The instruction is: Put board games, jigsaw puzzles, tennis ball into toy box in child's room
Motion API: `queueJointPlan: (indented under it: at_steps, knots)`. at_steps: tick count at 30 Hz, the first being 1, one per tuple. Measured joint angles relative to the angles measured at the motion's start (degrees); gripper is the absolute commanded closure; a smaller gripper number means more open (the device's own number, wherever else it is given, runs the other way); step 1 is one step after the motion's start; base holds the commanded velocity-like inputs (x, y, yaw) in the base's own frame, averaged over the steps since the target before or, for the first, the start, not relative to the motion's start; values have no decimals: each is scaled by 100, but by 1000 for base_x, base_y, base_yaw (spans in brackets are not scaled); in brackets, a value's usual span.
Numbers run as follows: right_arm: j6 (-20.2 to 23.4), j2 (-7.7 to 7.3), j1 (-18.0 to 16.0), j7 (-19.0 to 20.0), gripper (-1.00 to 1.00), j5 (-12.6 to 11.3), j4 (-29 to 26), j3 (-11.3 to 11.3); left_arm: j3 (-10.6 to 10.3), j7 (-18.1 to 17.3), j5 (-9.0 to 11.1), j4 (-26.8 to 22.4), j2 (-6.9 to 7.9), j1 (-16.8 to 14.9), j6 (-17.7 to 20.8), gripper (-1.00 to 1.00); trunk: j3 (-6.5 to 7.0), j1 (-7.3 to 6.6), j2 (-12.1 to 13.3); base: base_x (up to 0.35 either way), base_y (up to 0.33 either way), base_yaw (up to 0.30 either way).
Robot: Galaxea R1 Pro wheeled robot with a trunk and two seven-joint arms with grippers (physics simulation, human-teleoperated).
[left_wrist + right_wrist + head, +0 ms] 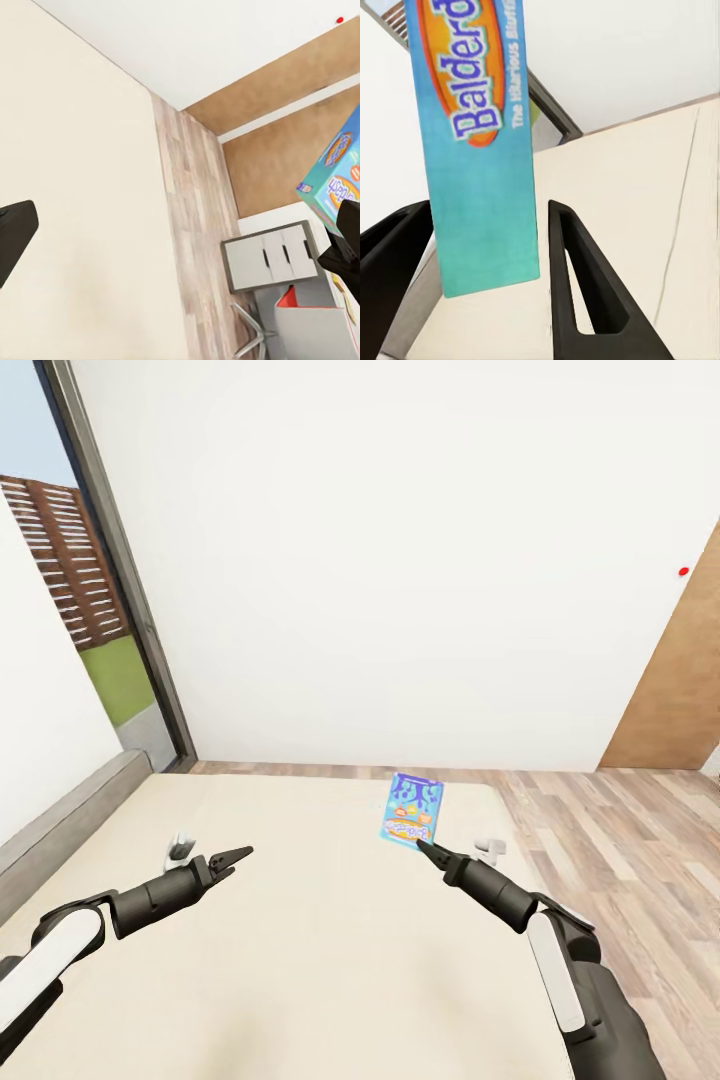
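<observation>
A blue "Balderdash" board game box (412, 809) stands up on its edge over the far side of the beige bed (300, 960). My right gripper (428, 848) is shut on the box's lower end. In the right wrist view the box (480, 150) sits between the two dark fingers (585, 285). My left gripper (238, 858) hovers open over the left half of the bed, holding nothing. In the left wrist view the same box (339, 176) shows past one finger (15, 236).
The bed's grey frame (70, 815) runs along a tall window (120, 610) at the left. Wood flooring (620, 840) and a brown door (670, 690) lie to the right. The left wrist view shows a grey drawer unit (274, 255) and a white table (315, 330).
</observation>
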Motion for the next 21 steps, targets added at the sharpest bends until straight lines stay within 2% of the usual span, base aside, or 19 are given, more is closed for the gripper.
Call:
queueJointPlan:
  at_steps: [21]
  knots:
    - [-1,0,0,0,100,0,0,24,0,1,0,-1,-3,0,0,-100,0,0,0,0,-287,0]
